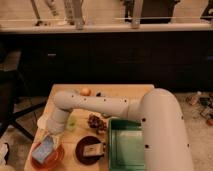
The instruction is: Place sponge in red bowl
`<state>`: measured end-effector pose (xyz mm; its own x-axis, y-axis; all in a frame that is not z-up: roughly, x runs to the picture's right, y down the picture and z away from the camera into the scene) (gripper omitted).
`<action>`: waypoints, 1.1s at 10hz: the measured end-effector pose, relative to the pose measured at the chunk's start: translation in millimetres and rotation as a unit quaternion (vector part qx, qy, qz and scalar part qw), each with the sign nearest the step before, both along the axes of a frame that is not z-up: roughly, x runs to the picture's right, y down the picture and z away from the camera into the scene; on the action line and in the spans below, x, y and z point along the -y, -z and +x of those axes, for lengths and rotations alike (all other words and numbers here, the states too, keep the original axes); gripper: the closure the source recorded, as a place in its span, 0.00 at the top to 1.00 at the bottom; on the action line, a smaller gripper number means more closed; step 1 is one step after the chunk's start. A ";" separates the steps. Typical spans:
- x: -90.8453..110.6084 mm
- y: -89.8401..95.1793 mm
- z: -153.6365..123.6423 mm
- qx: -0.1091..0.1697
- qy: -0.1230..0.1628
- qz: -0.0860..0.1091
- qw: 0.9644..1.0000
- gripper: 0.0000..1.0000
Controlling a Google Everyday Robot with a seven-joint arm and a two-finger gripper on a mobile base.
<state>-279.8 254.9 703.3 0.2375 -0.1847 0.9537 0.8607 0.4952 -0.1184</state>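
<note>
The sponge [43, 149] is a pale blue-grey block lying tilted inside the orange-red bowl [56, 160] at the table's front left corner. My gripper [51, 136] hangs at the end of the white arm, just above the bowl's far rim and right above the sponge's upper end. The arm [100, 106] reaches in from the right across the table.
A dark brown round dish [90, 150] holds a small tan block [91, 149]. A green rectangular bin [125, 145] stands to its right. A brownish cluster [95, 121], a pale green item [72, 122] and an orange ball [85, 92] lie on the wooden table [125, 90].
</note>
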 end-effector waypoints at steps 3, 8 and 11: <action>0.0 0.0 0.0 0.000 0.000 0.000 1.000 0.29; -0.9 -0.4 0.1 0.000 0.000 -0.001 1.000 0.77; -0.8 -0.3 0.0 0.000 0.000 -0.001 1.000 0.80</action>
